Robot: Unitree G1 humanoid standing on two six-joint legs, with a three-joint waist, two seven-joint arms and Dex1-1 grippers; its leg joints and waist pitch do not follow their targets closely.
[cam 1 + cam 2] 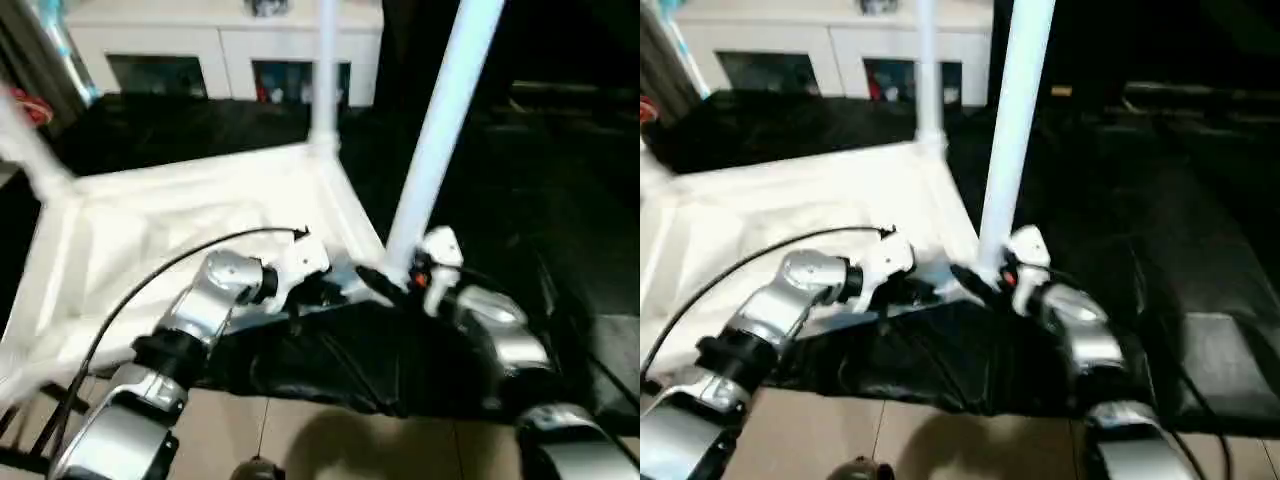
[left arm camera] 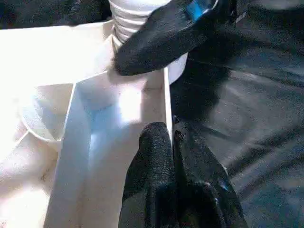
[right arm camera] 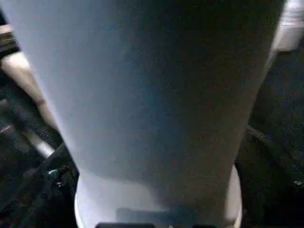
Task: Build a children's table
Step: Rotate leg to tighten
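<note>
White plastic leg [image 1: 440, 130] is standing between the right claw's fingers; left claw [image 2: 172, 142] is pinching the tabletop [image 1: 180, 230] rim.

Head views soft, motion-blurred all over. White tabletop [image 1: 200, 215] blown out, rib detail lost in glare; black floor cloth [image 1: 500, 180] crushes to near black. Cabinet [image 1: 215, 45] at back bright, hazy. Near leg [image 3: 142, 85] in right wrist view out of focus, bluish, shaded on one side.
</note>
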